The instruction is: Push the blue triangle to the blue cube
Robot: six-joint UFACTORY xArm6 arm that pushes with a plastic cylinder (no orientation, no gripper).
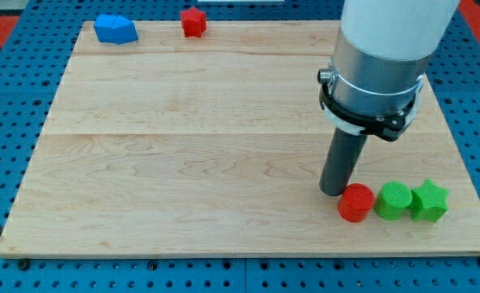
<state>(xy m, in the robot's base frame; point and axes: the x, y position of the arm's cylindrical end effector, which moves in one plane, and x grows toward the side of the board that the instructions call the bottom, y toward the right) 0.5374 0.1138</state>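
In the camera view my tip (pixel 334 192), a bare rod with nothing to open or close, touches the red cylinder (pixel 355 203) near the board's (pixel 183 163) bottom right corner, beside a green cylinder (pixel 393 200) and green star (pixel 429 201). A blue block (pixel 115 29), shape unclear, sits at the top left corner, a red block (pixel 193 21) near it along the top edge.

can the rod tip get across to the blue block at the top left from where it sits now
Probably yes. My tip stands beside the red cylinder at the view's lower right, and no block lies on the wooden board between it and the blue block.

tip (pixel 333 192) | blocked at view's right: touching red cylinder (pixel 355 203) | view's left: bare board (pixel 183 163)
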